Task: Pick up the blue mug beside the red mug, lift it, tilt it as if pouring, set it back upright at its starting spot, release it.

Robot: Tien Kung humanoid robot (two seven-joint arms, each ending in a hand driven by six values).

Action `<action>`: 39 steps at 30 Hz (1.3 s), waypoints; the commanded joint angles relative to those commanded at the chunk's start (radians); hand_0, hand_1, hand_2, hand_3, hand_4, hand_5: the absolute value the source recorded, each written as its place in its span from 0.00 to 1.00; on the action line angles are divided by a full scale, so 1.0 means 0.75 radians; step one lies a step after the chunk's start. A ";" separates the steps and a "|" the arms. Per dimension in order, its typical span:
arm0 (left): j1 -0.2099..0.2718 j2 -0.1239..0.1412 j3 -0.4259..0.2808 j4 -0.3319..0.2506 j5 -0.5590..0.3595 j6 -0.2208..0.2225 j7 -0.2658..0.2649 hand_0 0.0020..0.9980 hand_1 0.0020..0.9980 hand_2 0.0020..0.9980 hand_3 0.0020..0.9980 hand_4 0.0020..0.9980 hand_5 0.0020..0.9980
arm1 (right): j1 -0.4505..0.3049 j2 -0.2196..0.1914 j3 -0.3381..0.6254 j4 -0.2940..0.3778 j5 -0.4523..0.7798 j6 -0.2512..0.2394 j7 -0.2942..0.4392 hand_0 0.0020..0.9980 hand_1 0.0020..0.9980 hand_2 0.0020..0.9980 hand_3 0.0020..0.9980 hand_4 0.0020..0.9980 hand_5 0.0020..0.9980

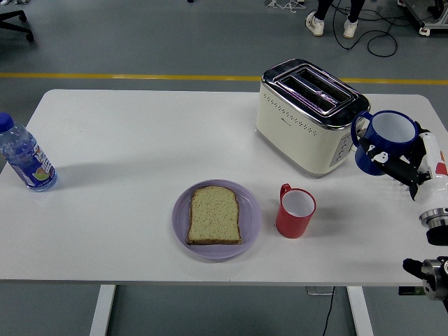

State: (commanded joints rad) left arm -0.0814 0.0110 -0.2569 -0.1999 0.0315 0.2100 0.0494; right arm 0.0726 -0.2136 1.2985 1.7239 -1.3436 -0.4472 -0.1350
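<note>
Right hand (pixel 400 166) clamped on blue mug (pixel 384 143), fingers wrapped round the lower wall, mug held clear of the worktop (pixel 140 140) at roughly 3 o'clock of the frame. Mug near upright, mouth slightly toward camera, handle pointing at the toaster (pixel 312 115) and just beside its lever end. Left hand not visible.

Red mug (pixel 295 211) standing at about 7 o'clock from the blue one, well apart. Purple plate (pixel 217 220) with bread slice (pixel 215 215) at 9 o'clock of red mug. Water bottle (pixel 25 155) far out at 9 o'clock edge, irrelevant.

Judged step: lift done or nearly so, tilt next.

Advice for the tilt:
- Roll about the wrist, not the whole arm; handle already close to toaster, so no drift toward 9 o'clock.
- Tip the mouth toward open worktop at 6–7 o'clock, away from toaster.
- Slow, smooth rate; grip low on the wall, so slip risk grows as the rim drops.
- Return fully upright before descending.
- Set down right of red mug, base flat, then spread fingers and retreat toward 3 o'clock without brushing the handle.
</note>
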 joint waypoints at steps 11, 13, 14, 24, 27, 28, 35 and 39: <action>0.011 0.000 0.018 0.001 -0.008 0.000 0.000 0.63 0.64 0.65 0.51 0.24 0.86 | 0.103 0.026 -0.151 0.073 -0.173 0.000 -0.231 0.33 0.32 0.52 0.54 0.69 0.00; 0.012 0.000 0.019 0.001 -0.010 0.000 0.000 0.63 0.64 0.65 0.51 0.24 0.86 | 0.121 0.027 -0.177 0.073 -0.217 0.003 -0.274 0.33 0.32 0.52 0.54 0.69 0.00; 0.012 0.000 0.019 0.001 -0.010 0.000 0.000 0.63 0.64 0.65 0.51 0.24 0.86 | 0.128 0.027 -0.188 0.073 -0.244 0.005 -0.296 0.33 0.32 0.52 0.54 0.69 0.00; 0.012 0.001 0.020 0.000 -0.013 0.001 -0.001 0.63 0.64 0.65 0.51 0.24 0.86 | 0.307 0.030 -0.368 0.066 -0.519 0.050 -0.527 0.32 0.32 0.51 0.54 0.68 0.00; 0.008 0.003 0.012 -0.001 -0.013 0.001 -0.001 0.63 0.64 0.65 0.51 0.24 0.86 | 0.403 0.021 -0.423 0.036 -0.588 0.062 -0.565 0.32 0.32 0.51 0.54 0.68 0.00; 0.007 0.003 0.010 -0.001 -0.013 0.001 -0.001 0.63 0.64 0.65 0.51 0.24 0.86 | 0.422 0.019 -0.435 0.030 -0.597 0.065 -0.573 0.32 0.31 0.51 0.54 0.68 0.00; 0.002 0.005 -0.003 -0.001 -0.018 0.003 -0.002 0.63 0.64 0.65 0.51 0.24 0.86 | 0.617 -0.006 -0.590 -0.026 -0.700 0.134 -0.681 0.32 0.31 0.50 0.54 0.68 0.00; 0.001 0.005 -0.005 -0.002 -0.017 0.003 -0.003 0.63 0.64 0.65 0.51 0.24 0.86 | 0.689 -0.019 -0.672 -0.065 -0.767 0.177 -0.681 0.32 0.31 0.50 0.54 0.68 0.00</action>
State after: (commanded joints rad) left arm -0.0807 0.0145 -0.2605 -0.2015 0.0184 0.2124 0.0470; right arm 0.5890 -0.2282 0.7943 1.6750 -1.9191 -0.3148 -0.6454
